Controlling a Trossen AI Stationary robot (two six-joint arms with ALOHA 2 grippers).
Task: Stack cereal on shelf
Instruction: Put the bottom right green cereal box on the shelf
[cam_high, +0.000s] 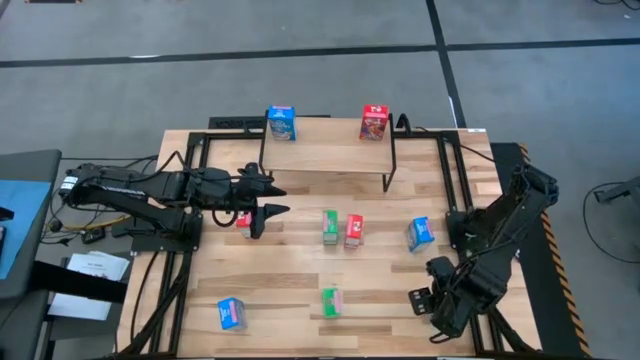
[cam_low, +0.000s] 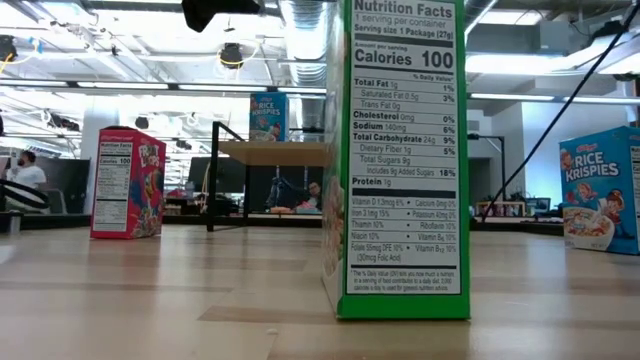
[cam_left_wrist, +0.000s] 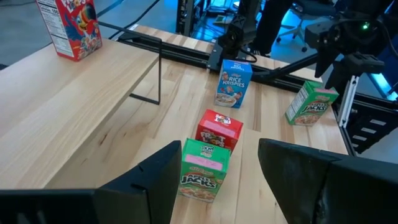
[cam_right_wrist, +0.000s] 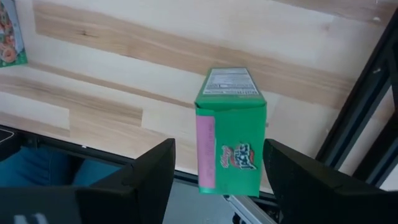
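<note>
The shelf (cam_high: 330, 150) stands at the table's far side, with a blue box (cam_high: 281, 123) and a red box (cam_high: 374, 122) upright on its plank. My left gripper (cam_high: 272, 198) is open above the table, in front of the shelf's left end. A red box (cam_high: 243, 220) stands partly under it, and a green box (cam_left_wrist: 202, 168) and a red box (cam_left_wrist: 219, 127) stand beyond its fingers. My right gripper (cam_high: 428, 299) is open at the near right, its fingers above the table, to the right of a green box (cam_right_wrist: 231, 146). My right gripper points almost straight down. Both fingers stand apart from the green box.
A blue box (cam_high: 420, 233) stands right of centre, another blue box (cam_high: 231, 313) near left, and a green box (cam_high: 331, 301) near centre, filling the low view (cam_low: 405, 160). Black frame rails (cam_high: 470, 180) run along the table's sides. A person (cam_low: 20, 172) shows in the room behind.
</note>
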